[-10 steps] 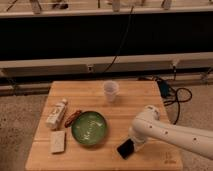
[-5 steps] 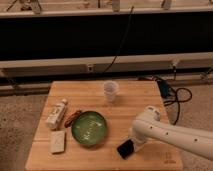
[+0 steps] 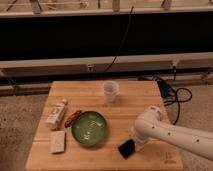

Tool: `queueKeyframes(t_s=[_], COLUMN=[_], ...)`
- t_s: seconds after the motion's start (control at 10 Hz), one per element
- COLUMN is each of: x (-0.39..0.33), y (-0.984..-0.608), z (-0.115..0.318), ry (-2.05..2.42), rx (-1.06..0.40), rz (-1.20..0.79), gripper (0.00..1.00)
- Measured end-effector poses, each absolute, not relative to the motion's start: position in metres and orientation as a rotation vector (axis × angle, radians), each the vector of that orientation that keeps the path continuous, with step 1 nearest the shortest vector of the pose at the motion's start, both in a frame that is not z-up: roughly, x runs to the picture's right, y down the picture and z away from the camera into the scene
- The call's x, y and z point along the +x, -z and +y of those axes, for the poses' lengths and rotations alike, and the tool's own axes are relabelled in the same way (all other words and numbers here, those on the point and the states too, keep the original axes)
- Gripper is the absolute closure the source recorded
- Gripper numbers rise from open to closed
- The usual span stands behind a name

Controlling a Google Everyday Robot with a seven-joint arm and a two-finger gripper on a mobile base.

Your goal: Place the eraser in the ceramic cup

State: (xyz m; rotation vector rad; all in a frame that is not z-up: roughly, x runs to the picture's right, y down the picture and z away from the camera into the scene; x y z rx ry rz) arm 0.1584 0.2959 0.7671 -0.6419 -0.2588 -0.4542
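Observation:
The eraser [image 3: 127, 148], a flat black block, lies near the front edge of the wooden table [image 3: 125, 95], right of the green bowl. The gripper [image 3: 135, 142] at the end of my white arm is right at the eraser's right end, hidden under the arm's wrist. The ceramic cup [image 3: 111, 91], small and whitish, stands upright at the back middle of the table, well apart from the gripper.
A wide green bowl [image 3: 89, 128] sits left of the eraser. A pale beige block [image 3: 58, 141], a white bottle [image 3: 56, 114] and a reddish-brown item [image 3: 73, 118] lie at the left. Cables [image 3: 172, 95] trail on the floor to the right.

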Motion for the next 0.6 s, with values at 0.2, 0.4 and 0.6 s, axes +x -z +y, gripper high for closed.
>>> queueKeyframes(t_s=[0.2,0.4,0.6], x=[0.1593,0.1597,0.1603], y=[-0.7665,-0.7661,-0.7651], z=[0.2956,0.296,0.2962], ry=[0.455,0.456,0.457], rx=[-0.638,-0.637,-0.635], rz=[-0.261,-0.262,-0.263], gripper=[0.99,0.99,0.99])
